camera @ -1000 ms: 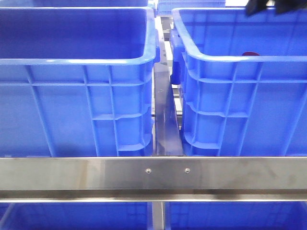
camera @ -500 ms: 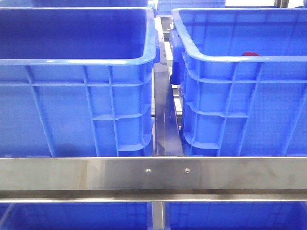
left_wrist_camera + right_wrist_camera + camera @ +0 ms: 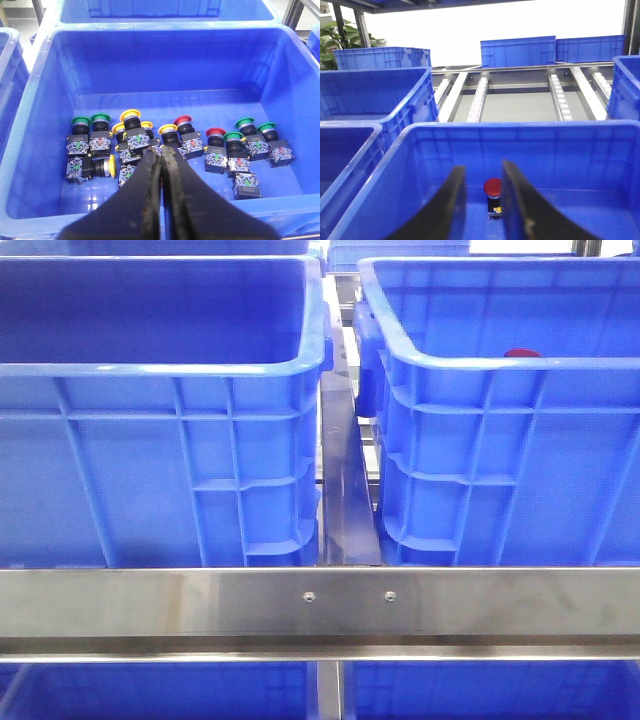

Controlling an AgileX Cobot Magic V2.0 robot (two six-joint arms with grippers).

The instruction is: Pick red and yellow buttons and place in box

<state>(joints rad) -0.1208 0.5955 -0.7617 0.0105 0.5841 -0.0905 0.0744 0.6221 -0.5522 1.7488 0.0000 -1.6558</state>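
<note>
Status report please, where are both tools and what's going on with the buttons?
Left tool shut, empty, above mixed buttons in its crate. Right tool open above lone red button in the box. Nothing in the way.

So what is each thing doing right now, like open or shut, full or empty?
Left gripper: shut, holding nothing, above the button pile.
Right gripper: open, holding nothing.
Crate under the left gripper: holds many green, yellow and red buttons.
Box under the right gripper: nearly empty, one button seen.
Red button in the box: standing upright, free, seen between the open fingers.
Yellow button nearest the left gripper: in the pile, not grasped.
</note>
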